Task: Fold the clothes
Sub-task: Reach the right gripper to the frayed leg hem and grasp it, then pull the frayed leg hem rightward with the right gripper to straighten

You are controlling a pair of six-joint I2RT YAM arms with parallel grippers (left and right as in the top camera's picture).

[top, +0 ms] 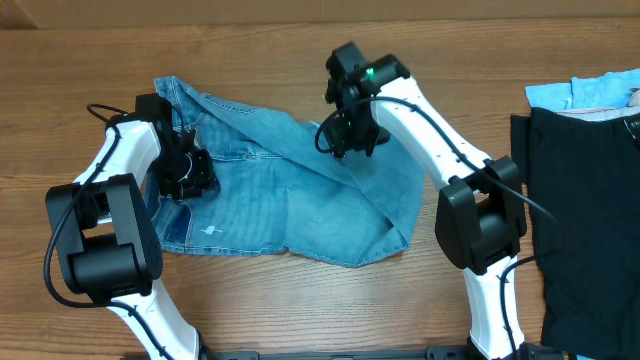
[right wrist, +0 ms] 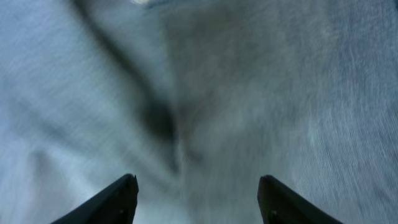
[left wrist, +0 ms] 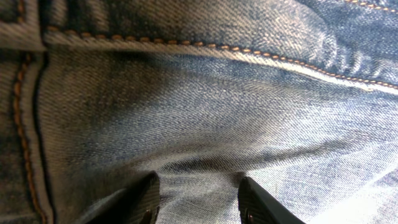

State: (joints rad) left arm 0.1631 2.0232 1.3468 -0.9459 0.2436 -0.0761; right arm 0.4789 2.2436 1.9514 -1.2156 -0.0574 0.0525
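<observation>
Mid-table, one pair of jeans (top: 290, 190), flattened into a crumpled slab, with a diagonal fold from back left down to the front right corner. Behind it, bare wood of the table (top: 450, 60) across the whole width. In front, a bare strip along the near edge between the two arm bases. Left edge of the denim partly under the left arm, with open wood beyond it to the left. Right edge well apart from a black cloth (top: 580, 200), the gap taken up in part by the right arm's lower links. Black cloth cut off by the frame at right and at the near side. Just behind it, touching, a pale blue cloth (top: 590, 92). Left claw (top: 190, 170) down on the denim near the left edge, close to an orange-stitched seam. Fingers partly apart, tips against the cloth, a low ridge of denim between them, no clear pinch. Right claw (top: 345, 135) over the back right part of the jeans, fingers wide apart, a crease in the denim beneath. Wrist view blurred, so cannot tell whether touching. Counted: one pair of jeans, two arms, two claws, one black cloth, one pale blue cloth.
</observation>
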